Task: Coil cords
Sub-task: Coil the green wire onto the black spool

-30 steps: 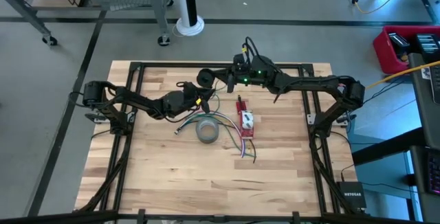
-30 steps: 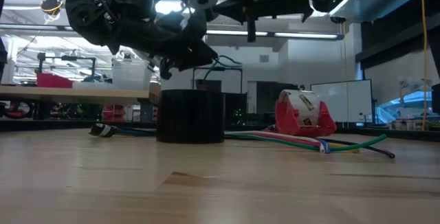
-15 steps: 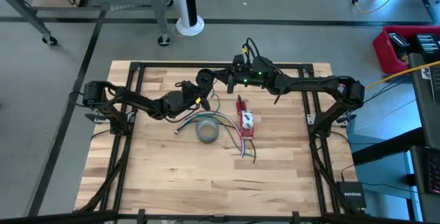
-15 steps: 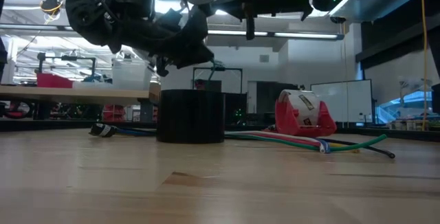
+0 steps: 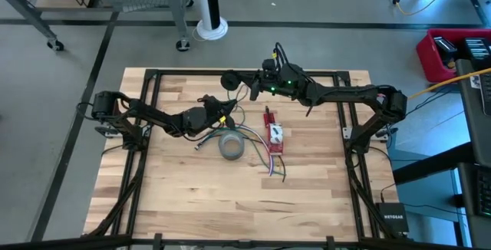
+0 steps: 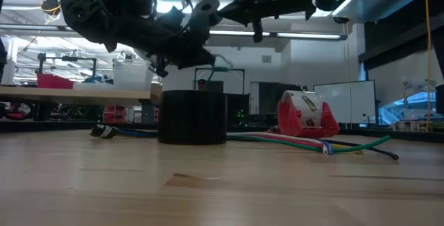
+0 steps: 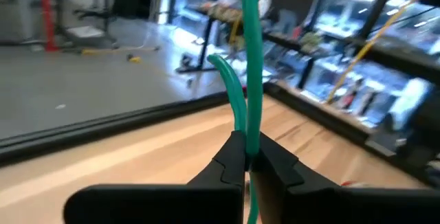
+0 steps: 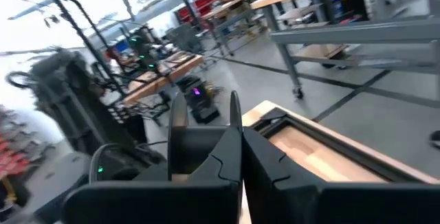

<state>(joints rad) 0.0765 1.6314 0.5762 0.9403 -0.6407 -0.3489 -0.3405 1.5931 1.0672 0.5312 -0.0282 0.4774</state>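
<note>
A thin green cord (image 7: 246,59) rises from my left gripper (image 7: 247,157), which is shut on it above the table's middle (image 5: 223,113). A second green strand (image 7: 230,86) curves away beside it. My right gripper (image 5: 230,80) is shut a little farther back; a black spool is held at its fingertips (image 8: 239,136). More cord lies on the table around the grey tape roll (image 5: 232,146), with a plug end (image 5: 199,146) to the roll's left. My left gripper pinches the green cord (image 7: 249,138) between its two fingertips. Two strands leave the pinch: one runs straight on out of view, the other bends off in a loop. The held stretch is clear of the table. My right gripper pinches a black spool at its fingertips, high above the table.
The grey tape roll (image 6: 192,117) stands on the table just near of both grippers. A red-and-white object (image 5: 273,136) lies to its right, with several coloured cords (image 5: 270,162) trailing toward the near edge. A dark frame rail (image 5: 245,72) borders the table.
My right gripper has gone a little toward the table's far edge, staying shut. My left gripper has shut on the green cord and has barely moved.
</note>
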